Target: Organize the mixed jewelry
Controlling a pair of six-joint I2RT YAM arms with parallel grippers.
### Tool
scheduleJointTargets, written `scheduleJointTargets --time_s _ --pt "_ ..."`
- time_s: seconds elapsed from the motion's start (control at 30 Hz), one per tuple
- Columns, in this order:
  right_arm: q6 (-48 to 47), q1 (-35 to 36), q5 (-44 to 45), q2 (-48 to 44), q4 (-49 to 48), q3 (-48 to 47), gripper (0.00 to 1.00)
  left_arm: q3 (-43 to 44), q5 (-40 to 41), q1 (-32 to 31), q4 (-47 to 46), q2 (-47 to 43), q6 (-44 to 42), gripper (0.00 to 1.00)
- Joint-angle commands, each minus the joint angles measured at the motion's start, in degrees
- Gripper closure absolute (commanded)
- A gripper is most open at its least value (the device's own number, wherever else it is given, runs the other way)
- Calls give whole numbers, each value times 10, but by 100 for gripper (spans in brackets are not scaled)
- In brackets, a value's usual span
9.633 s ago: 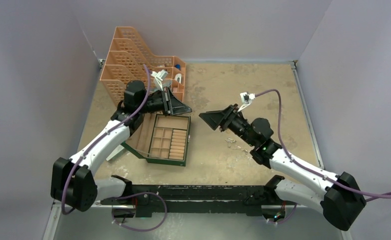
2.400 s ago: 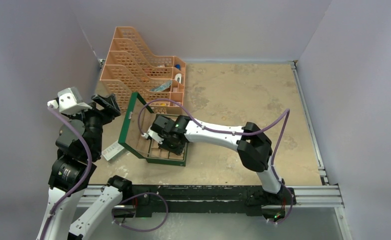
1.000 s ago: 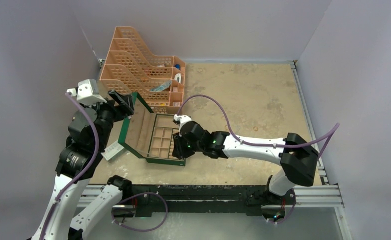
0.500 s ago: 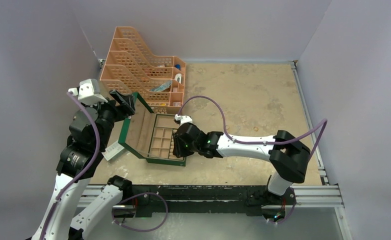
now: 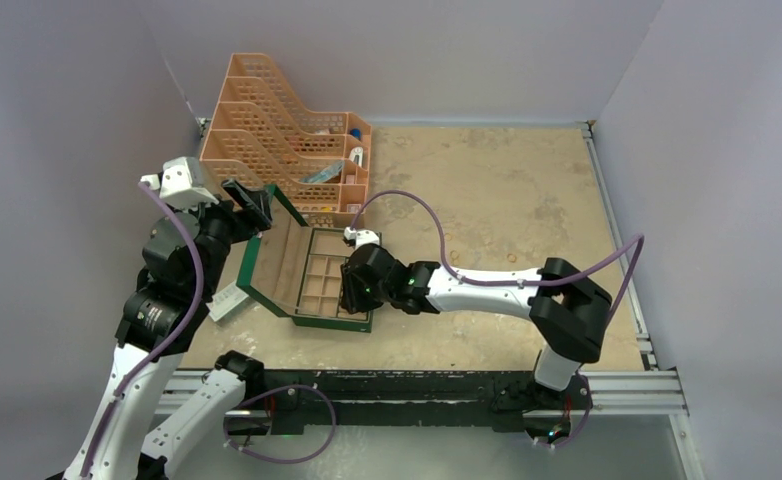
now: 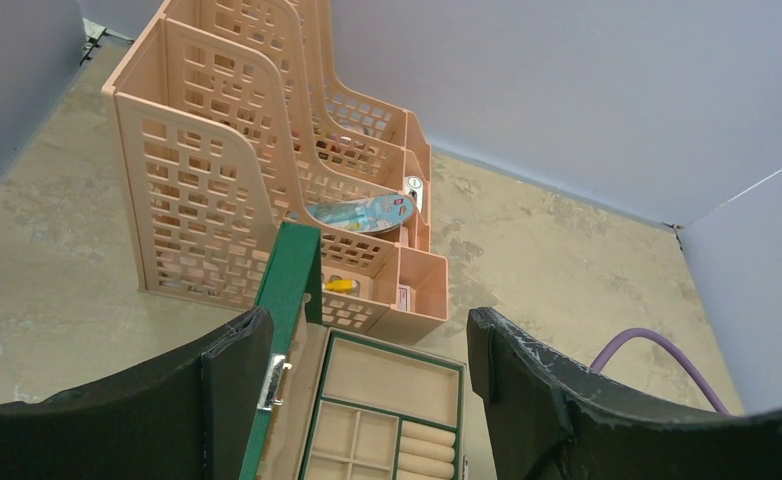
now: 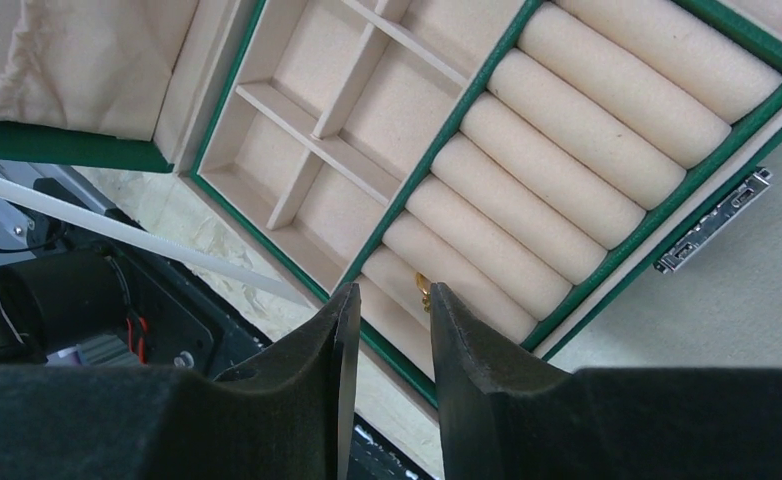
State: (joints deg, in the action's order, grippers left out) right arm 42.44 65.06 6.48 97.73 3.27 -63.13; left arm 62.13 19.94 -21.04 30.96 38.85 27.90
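The green jewelry box (image 5: 319,321) lies open on the table, its lid (image 5: 267,255) standing up on the left. My right gripper (image 5: 347,291) hovers over the box's near right corner. In the right wrist view its jaws (image 7: 392,295) stand a little apart and hold nothing. A small gold ring (image 7: 422,290) is tucked between the beige ring rolls (image 7: 567,160) just beyond them. The divided compartments (image 7: 367,110) look bare. My left gripper (image 5: 251,205) is wide open (image 6: 367,330) at the lid's top edge (image 6: 289,285), which stands next to its left finger.
A peach mesh desk organizer (image 5: 287,150) stands behind the box, with small items in its front trays (image 6: 362,212). A small white block (image 5: 225,300) lies on the table left of the box. A purple cable (image 5: 407,200) arcs above the right arm.
My right gripper has slid a little left over the box's near right corner, and its jaws have partly closed. The left gripper has moved left, and the lid has hardly moved.
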Motion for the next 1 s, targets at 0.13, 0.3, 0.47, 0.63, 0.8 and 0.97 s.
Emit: scheduleJointTargets --time_s 0.13,0.3,0.47,0.63,0.8,0.97 --pt "-4 -2 1 8 -11 -28 66 -1 7 -1 -24 1 -7 29" --pt "-4 -2 -3 11 -12 -29 66 -1 7 -1 -24 0 -8 29" --pt "-5 -2 -14 16 -16 -27 65 -1 7 -1 -24 0 -8 29" --pt "-3 -2 -20 17 -14 -31 65 0 7 -1 -23 -1 -8 29" --pt "4 -2 2 -11 -11 -33 65 2 5 -1 -22 -1 -8 29" --pt "19 -2 55 -70 0 -40 63 4 0 -1 -21 -1 -7 29"
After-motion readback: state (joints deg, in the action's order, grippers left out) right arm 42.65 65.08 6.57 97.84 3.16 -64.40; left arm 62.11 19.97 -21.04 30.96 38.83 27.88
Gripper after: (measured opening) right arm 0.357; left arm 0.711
